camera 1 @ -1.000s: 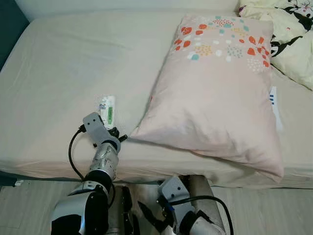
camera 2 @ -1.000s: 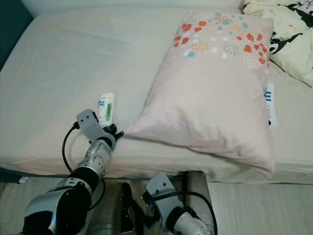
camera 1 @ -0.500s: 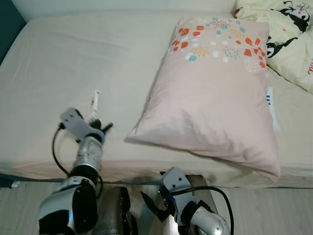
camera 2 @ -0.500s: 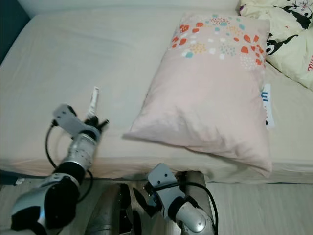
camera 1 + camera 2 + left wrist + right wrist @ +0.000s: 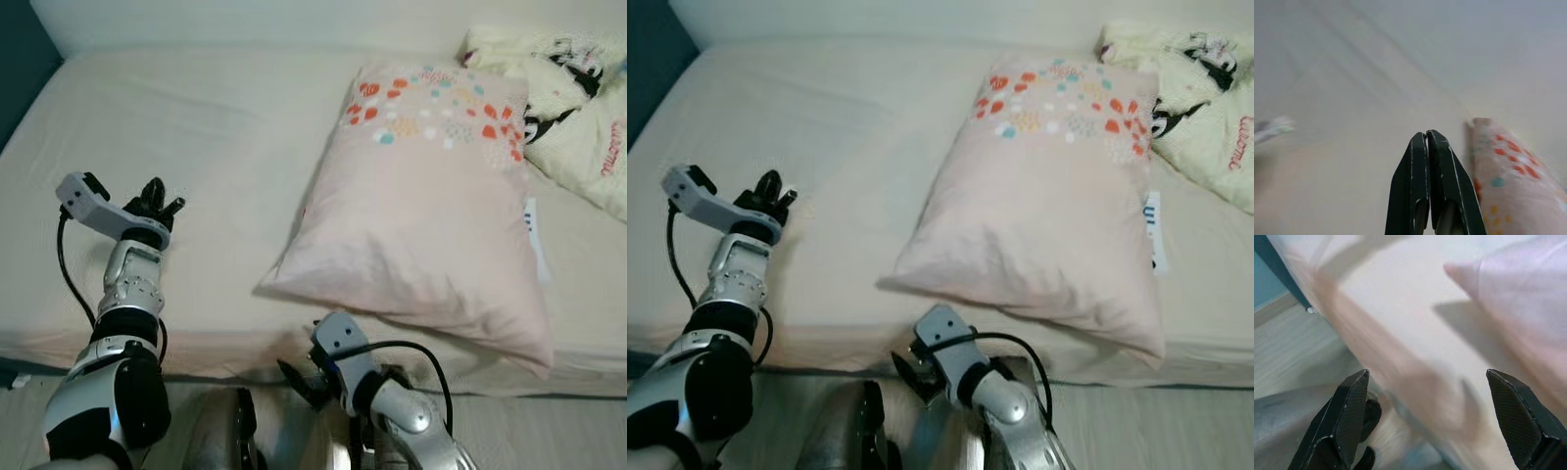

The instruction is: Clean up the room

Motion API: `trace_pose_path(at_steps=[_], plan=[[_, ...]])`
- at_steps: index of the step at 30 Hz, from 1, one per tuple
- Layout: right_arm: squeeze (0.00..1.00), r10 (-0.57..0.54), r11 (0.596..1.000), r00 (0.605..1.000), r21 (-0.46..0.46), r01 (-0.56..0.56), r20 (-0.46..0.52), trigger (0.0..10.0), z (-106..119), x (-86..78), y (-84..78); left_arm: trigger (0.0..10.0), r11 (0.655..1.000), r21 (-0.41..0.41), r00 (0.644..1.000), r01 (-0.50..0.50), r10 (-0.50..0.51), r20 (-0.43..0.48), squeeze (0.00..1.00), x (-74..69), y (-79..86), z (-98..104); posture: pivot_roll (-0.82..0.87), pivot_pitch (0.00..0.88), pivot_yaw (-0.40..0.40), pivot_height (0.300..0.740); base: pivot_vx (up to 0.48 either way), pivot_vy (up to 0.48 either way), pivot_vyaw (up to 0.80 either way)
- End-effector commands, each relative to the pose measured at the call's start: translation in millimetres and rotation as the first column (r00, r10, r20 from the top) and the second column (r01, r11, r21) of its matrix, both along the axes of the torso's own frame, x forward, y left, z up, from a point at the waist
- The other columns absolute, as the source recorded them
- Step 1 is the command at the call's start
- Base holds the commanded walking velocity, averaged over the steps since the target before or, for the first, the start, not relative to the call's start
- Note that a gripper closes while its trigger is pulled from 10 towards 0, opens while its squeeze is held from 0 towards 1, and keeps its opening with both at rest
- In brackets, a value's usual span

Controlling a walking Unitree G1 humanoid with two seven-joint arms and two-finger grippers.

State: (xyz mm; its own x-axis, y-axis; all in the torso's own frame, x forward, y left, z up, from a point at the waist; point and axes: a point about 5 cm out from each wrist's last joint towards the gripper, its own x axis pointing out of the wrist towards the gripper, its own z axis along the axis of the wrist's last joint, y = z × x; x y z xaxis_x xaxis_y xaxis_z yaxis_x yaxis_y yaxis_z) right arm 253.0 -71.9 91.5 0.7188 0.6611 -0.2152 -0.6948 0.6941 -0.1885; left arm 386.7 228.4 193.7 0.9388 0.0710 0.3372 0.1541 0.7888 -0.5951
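The fingers (image 5: 1442, 166) of the left gripper (image 5: 162, 196) are pressed together, side against side, and I see nothing between them. This gripper is raised above the left part of the bed (image 5: 225, 117), over the cream sheet, with the arm coming up from the front edge of the mattress. It is well apart from the pillow (image 5: 421, 206).

In the left wrist view a small white and green packet (image 5: 1271, 129) shows as a blur, apart from the closed fingers. The pale sheet is behind it. I cannot tell if it lies on the sheet or is above it.

The right gripper (image 5: 1427, 372) is low, in front of the bed edge, just below the near corner of the pillow. Its two fingers (image 5: 1347, 411) stand wide apart and hold nothing. Between them the wrist view shows the edge of the mattress, a pink corner of the pillow and some wooden floor (image 5: 1283, 357).

The pillow is pale pink with red, orange and blue-green spots at its far end, and it lies slanted on the right half of the bed. A cream blanket (image 5: 578, 127) with black print is bunched at the far right corner, just beside the pillow. A small white label (image 5: 532, 220) with blue marks lies on the sheet at the right side of the pillow.
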Motion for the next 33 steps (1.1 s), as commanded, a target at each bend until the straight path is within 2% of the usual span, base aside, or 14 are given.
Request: trace_pose_path(at_steps=[1,2,3,4,5,6,7,9,11,19,26,28,29,33], plan=[[0.0,0.001,1.0,0.999,0.0,-0.001,-0.033,10.0,-8.5,-3.1,-2.4,0.0,0.999,0.05,0.999,0.015,-0.013,-0.049,0.0,-4.9,-3.9,-17.0,-0.1,0.219,0.016,0.606,0.0,0.0,0.0],[0.0,0.001,1.0,0.999,0.0,-0.001,-0.033,10.0,-8.5,-3.1,-2.4,0.0,0.999,0.05,0.999,0.015,-0.013,-0.049,0.0,-4.9,-3.9,-17.0,-0.1,0.219,0.016,0.606,0.0,0.0,0.0],[0.0,0.002,1.0,1.0,-0.001,-0.002,-0.031,10.0,-8.4,-2.4,-2.6,0.0,0.996,0.091,0.997,0.013,-0.006,-0.071,0.0,-6.5,-5.9,-22.4,-0.1,0.219,0.016,0.606,0.0,0.0,0.0],[0.0,0.002,1.0,1.0,-0.002,-0.002,-0.03,10.0,-8.6,-2.9,-2.2,0.0,0.981,0.194,0.993,-0.002,0.025,-0.117,0.0,-8.7,-10.0,-31.4,-0.1,0.217,0.014,0.606,0.0,0.0,0.0],[0.0,0.003,1.0,1.0,-0.001,-0.003,-0.029,10.0,-9.3,-3.9,-1.8,4.1,0.956,0.295,0.985,-0.004,0.054,-0.162,0.38,-10.9,-14.5,-40.9,-0.1,0.225,0.015,0.606,0.0,0.0,0.0],[0.0,0.004,1.0,1.0,-0.002,-0.004,-0.031,10.0,-10.4,-5.0,-1.3,10.0,0.932,0.363,0.977,0.009,0.07,-0.203,1.0,-12.3,-18.6,-49.0,-0.1,0.224,0.015,0.606,0.0,0.0,0.0],[0.0,0.004,1.0,1.0,-0.002,-0.004,-0.031,10.0,-10.4,-5.0,-1.3,10.0,0.932,0.363,0.977,0.009,0.07,-0.203,1.0,-12.3,-18.6,-49.0,-0.1,0.224,0.015,0.606,0.0,0.0,0.0],[0.0,0.009,1.0,0.999,-0.007,-0.009,-0.032,10.0,-12.6,-6.1,-0.4,10.0,0.903,0.43,0.964,0.021,0.096,-0.249,1.0,-14.2,-23.1,-59.1,-0.1,0.223,0.017,0.606,0.0,0.0,0.0],[0.0,0.006,1.0,0.999,-0.005,-0.006,-0.033,10.0,-13.0,-5.1,-0.7,10.0,0.899,0.438,0.958,0.012,0.115,-0.262,1.0,-13.2,-26.5,-60.2,-0.1,0.227,0.017,0.606,0.0,0.0,0.0],[0.0,-0.009,1.0,0.999,-0.001,0.009,-0.033,10.0,-13.5,-0.7,-3.6,10.0,0.901,0.434,0.953,0.007,0.126,-0.276,1.0,-12.2,-32.0,-61.3,-0.1,0.218,0.019,0.606,0.0,0.0,0.0],[0.0,-0.023,1.0,0.999,0.015,0.023,-0.041,10.0,-15.7,8.7,-1.4,10.0,0.911,0.411,0.924,-0.039,0.19,-0.332,1.0,-18.9,-33.5,-77.8,-0.08,0.178,0.023,0.606,0.0,0.0,0.0],[0.0,-0.012,0.999,0.999,0.031,0.013,-0.046,10.0,-15.9,9.2,0.4,10.0,0.903,0.427,0.912,-0.044,0.211,-0.353,1.0,-21.4,-32.8,-83.6,-0.07,0.165,0.022,0.606,0.0,0.0,0.0],[0.0,-0.003,0.999,0.998,0.032,0.005,-0.067,10.0,-21.0,10.8,2.6,10.0,0.886,0.463,0.89,-0.029,0.235,-0.392,0.0,-30.2,-32.2,-99.6,-0.06,0.143,0.02,0.616,0.0,0.0,0.0],[0.0,0.002,1.0,0.996,0.017,0.0,-0.091,10.0,-29.7,12.3,3.0,10.0,0.896,0.443,0.854,-0.034,0.257,-0.453,0.0,-43.6,-27.2,-120.7,-0.05,0.124,0.015,0.631,0.0,0.0,0.0]])
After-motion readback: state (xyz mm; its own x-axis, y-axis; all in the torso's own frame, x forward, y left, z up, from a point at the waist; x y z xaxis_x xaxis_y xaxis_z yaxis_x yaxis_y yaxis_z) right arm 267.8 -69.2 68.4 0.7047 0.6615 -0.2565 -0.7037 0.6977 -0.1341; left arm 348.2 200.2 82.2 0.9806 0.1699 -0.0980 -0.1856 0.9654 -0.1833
